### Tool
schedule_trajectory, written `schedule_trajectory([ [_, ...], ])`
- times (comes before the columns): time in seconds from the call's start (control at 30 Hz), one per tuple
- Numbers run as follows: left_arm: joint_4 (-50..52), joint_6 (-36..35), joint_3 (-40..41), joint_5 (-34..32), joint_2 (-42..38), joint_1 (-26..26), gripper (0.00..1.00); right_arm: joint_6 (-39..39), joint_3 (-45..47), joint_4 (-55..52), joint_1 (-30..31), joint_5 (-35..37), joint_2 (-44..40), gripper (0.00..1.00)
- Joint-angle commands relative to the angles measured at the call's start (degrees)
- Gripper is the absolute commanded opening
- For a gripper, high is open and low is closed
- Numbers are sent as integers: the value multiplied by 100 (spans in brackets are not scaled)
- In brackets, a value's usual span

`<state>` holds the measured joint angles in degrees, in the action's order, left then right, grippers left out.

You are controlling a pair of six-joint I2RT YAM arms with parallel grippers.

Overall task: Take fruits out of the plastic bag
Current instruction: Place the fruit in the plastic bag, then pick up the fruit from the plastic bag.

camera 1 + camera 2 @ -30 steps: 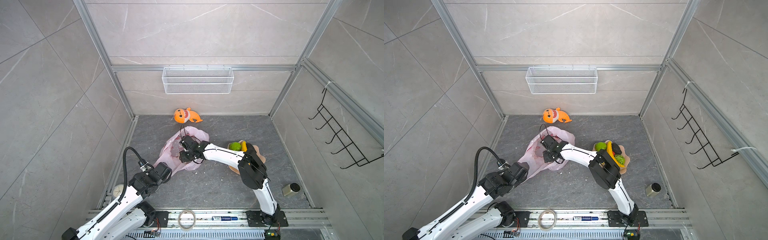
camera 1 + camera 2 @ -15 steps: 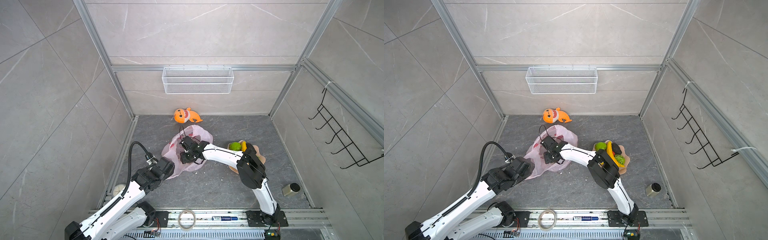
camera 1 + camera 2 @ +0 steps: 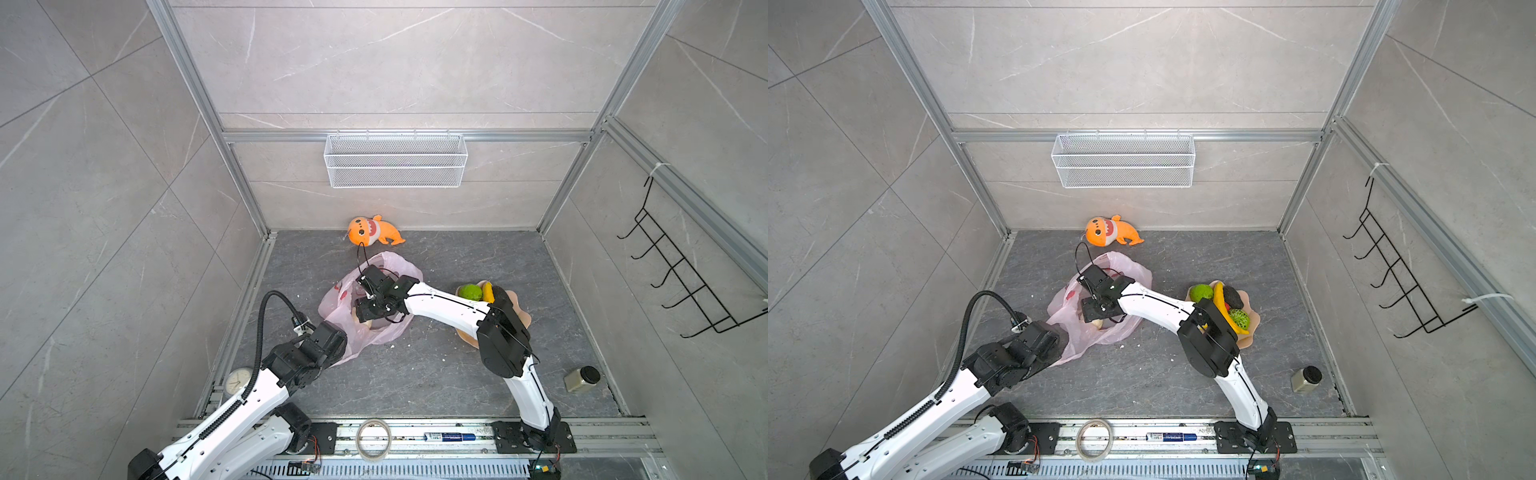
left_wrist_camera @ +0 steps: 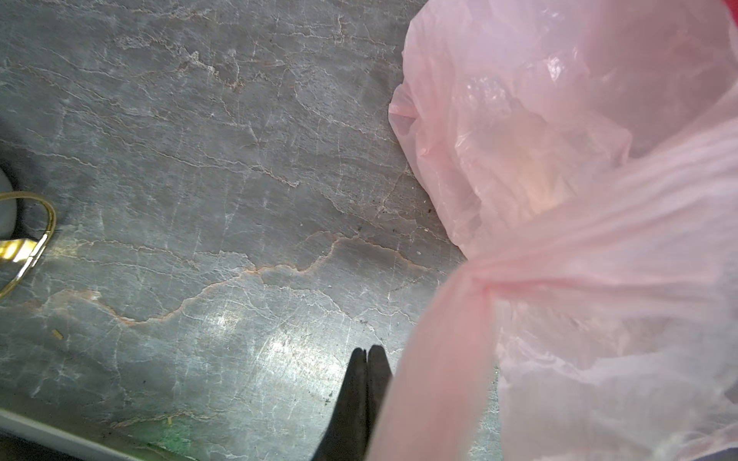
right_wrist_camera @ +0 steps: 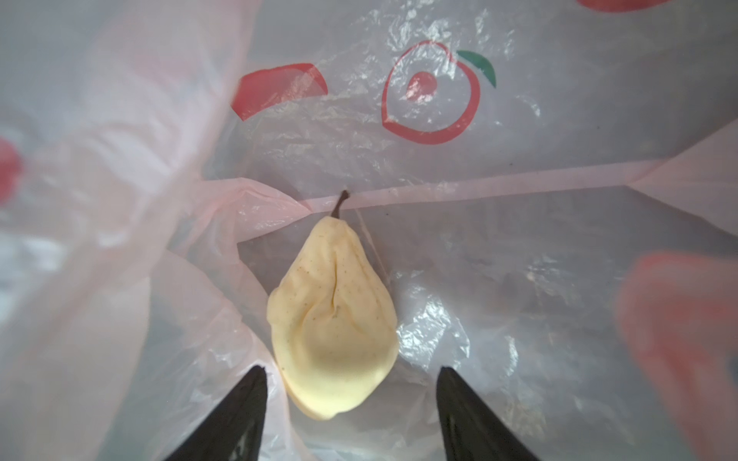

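Back wall: white wire basket (image 3: 395, 162), mounted.
Right wall: black hook rack (image 3: 681, 274).
Floor, far edge: orange plush shark (image 3: 376, 230), on its side.
Right of centre: peach scalloped plate (image 3: 524, 318).
Near right corner: small dark-lidded jar (image 3: 582, 378), standing upright.
Front rail: tape roll (image 3: 360, 440), blue marker (image 3: 449, 436) beside it.
Left edge: round clock (image 3: 237, 381), partly hidden.

We can read no words or numbers anywhere. The plastic bag (image 5: 539, 167) has only pictures printed on it: a red round fruit outline (image 5: 431, 93) with a green leaf, and some red blobs. The blue label on the pen (image 3: 449, 436) and the little clock (image 3: 238, 381) face are too small to read.
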<state>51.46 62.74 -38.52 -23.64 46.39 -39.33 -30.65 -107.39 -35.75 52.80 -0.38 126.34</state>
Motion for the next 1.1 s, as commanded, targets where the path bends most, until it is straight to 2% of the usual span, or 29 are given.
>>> schedule_trajectory([
  [0.0,83,-163,11,16,-117,20,0,-33,-266,-255,34,43,288,70],
  [0.73,232,-78,87,-21,-374,17,0,198,-1317,-1052,181,135,1227,66],
  [1.07,196,-57,73,-65,-359,17,0,217,-1389,-1269,227,302,1329,63],
])
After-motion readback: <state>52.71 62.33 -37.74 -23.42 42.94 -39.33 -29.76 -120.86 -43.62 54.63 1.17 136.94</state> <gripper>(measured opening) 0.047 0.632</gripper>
